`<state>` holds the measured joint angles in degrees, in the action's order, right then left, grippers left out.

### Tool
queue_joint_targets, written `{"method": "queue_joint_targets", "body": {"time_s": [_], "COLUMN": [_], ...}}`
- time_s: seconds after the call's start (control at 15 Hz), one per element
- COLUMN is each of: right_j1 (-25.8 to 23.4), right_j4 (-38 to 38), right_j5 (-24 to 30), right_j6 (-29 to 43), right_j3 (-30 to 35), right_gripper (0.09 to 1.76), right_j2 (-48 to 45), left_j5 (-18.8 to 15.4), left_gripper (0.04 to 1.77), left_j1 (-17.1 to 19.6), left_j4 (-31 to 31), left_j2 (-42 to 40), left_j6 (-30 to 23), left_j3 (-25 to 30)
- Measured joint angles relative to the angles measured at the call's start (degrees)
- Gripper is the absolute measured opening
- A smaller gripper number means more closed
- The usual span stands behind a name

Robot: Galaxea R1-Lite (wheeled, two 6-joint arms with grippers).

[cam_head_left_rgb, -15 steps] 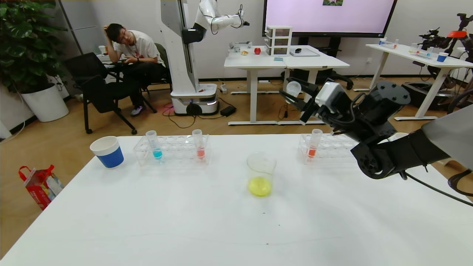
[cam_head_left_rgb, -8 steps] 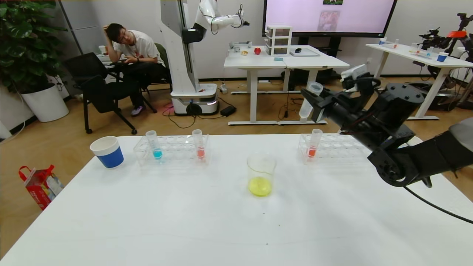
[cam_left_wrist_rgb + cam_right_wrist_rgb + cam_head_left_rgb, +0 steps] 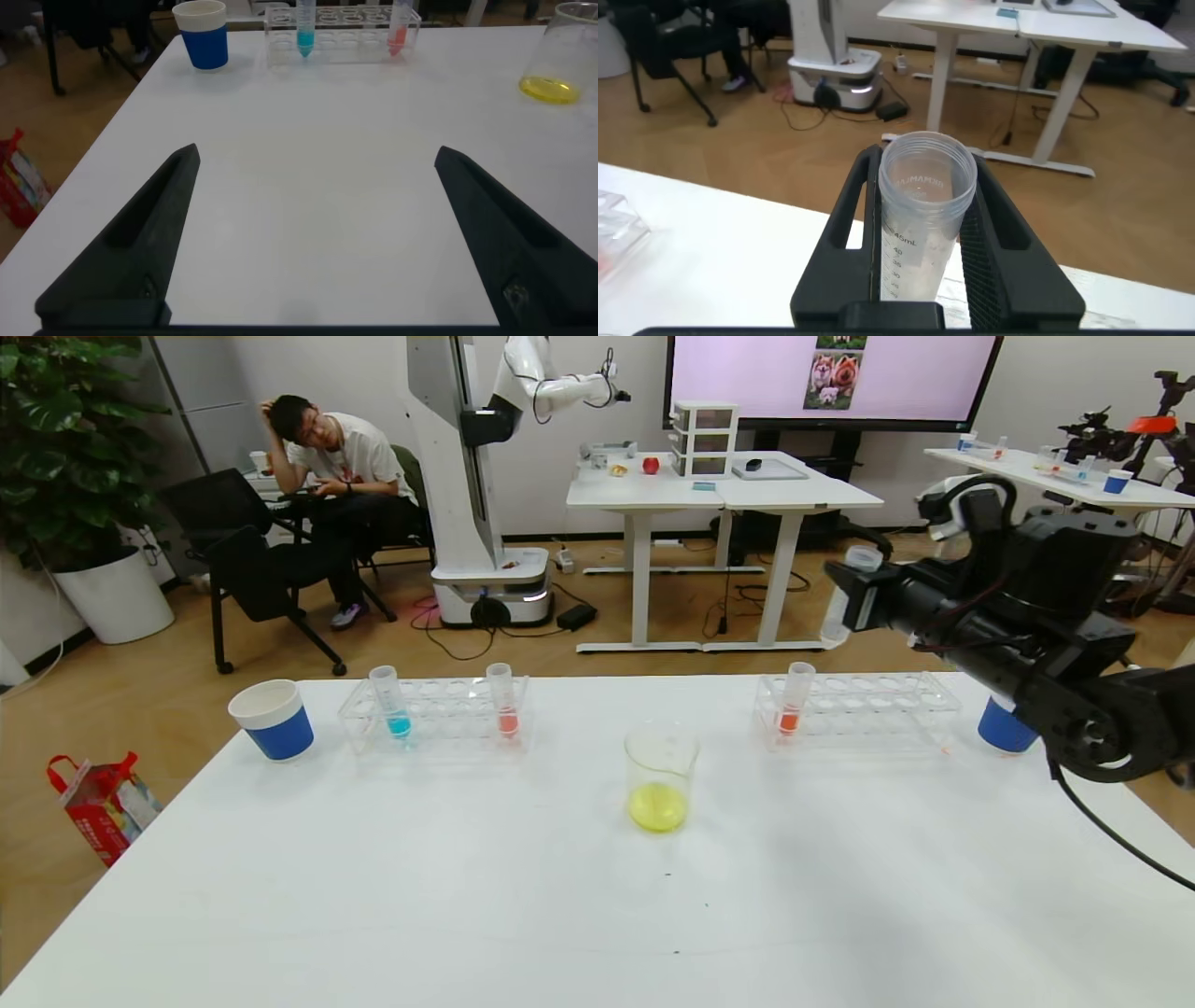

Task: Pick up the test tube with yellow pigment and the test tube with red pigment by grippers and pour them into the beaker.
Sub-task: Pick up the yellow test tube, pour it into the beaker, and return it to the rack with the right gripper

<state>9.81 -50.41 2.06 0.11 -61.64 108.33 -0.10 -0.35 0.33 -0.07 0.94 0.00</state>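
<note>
We hold emptied clear plastic test tube (image 3: 837,600) upright in black right gripper (image 3: 854,602), fingers clamped on it, high over far-right rack (image 3: 864,709). Squat clear beaker (image 3: 661,778) at centre holds yellow; red-pigment tube (image 3: 793,699) waits racked. Left gripper (image 3: 313,233) wide open, empty, low over near-left table.

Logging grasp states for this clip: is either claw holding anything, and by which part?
The right claw grips the emptied test tube with yellow pigment across its upper body, just below the open rim. The left claw is open over the table, holding nothing.
</note>
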Motion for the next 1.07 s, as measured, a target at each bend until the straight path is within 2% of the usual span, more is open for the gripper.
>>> {"method": "queue_joint_targets", "body": {"time_s": [0.2, 0.6, 0.8, 1.07], "right_j1": [-7.91, -23.92, -28.17, -29.84], "right_j4": [3.06, 3.17, 3.04, 2.04], "right_j5": [0.13, 3.11, 3.19, 3.08], "right_j6": [-1.01, -1.58, -2.06, -2.08], "right_j3": [0.48, 0.32, -0.85, -2.78], "right_gripper": [0.49, 0.49, 0.49, 0.49], "right_j2": [-1.24, 0.66, 3.24, 7.83], "left_j5": [0.02, -0.01, -0.01, -0.01], "left_gripper": [1.75, 1.75, 1.75, 1.75], "left_j1": [0.00, 0.02, 0.02, 0.00], "left_j4": [0.00, 0.02, 0.00, 0.02], "left_j2": [0.00, 0.00, 0.00, 0.00], "left_j6": [0.02, 0.00, 0.02, 0.02], "left_j3": [0.00, 0.00, 0.00, 0.00]}}
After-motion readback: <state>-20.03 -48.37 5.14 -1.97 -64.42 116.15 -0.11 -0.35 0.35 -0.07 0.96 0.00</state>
